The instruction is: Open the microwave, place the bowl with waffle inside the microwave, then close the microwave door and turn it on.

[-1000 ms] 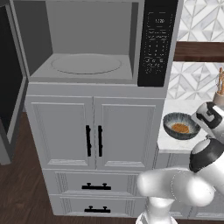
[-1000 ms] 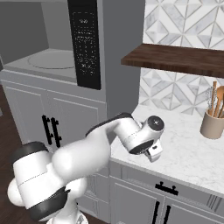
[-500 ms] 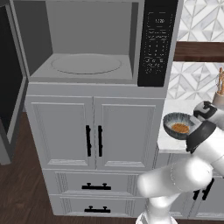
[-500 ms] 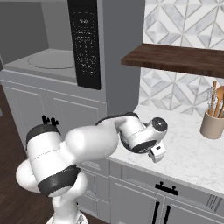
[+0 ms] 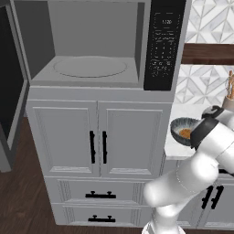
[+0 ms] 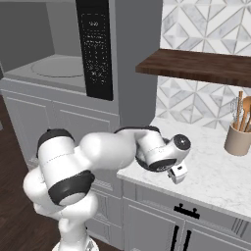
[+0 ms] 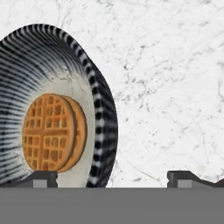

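The claw [image 7: 111, 178], jaws spread wide and holding nothing, sits above the rim of the dark, pale-streaked bowl [image 7: 65, 78] carrying a gridded orange-brown waffle [image 7: 52, 133] on the white marble bench [image 7: 175, 87], beside the open microwave [image 5: 91, 45], whose keypad [image 5: 162, 45] text is illegible.

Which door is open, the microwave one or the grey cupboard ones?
The microwave door, the dark glass panel swung out at left. The grey cupboard doors below sit flat and shut.
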Motion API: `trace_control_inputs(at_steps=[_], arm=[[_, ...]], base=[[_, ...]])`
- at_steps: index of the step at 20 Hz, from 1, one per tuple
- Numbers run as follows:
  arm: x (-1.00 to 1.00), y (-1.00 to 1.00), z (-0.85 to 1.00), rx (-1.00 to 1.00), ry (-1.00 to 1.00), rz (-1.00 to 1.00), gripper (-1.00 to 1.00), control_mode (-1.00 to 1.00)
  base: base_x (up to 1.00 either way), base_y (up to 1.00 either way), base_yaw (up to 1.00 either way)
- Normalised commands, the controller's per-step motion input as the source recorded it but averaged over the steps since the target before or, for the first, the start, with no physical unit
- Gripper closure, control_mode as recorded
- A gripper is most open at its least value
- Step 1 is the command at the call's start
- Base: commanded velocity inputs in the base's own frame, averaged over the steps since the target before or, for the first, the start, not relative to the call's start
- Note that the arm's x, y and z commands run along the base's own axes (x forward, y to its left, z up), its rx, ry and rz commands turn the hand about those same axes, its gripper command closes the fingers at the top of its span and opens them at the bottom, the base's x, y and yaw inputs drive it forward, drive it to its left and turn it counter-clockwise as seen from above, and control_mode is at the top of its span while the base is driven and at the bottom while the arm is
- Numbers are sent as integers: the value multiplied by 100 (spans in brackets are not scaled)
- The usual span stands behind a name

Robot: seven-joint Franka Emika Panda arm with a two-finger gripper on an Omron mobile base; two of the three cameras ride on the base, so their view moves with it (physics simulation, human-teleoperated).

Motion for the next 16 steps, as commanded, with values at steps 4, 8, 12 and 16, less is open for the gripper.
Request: trace_control_inputs(at_steps=[4, 8, 12, 16], arm=[[20, 0, -7, 0, 0, 0, -100, -100], [34, 0, -15, -2, 0, 0, -100, -100], [34, 0, -26, -5, 0, 0, -100, -100], [22, 0, -18, -3, 0, 0, -100, -100]], base=[[0, 0, 0], [0, 0, 0], [0, 0, 0], [0, 0, 0]])
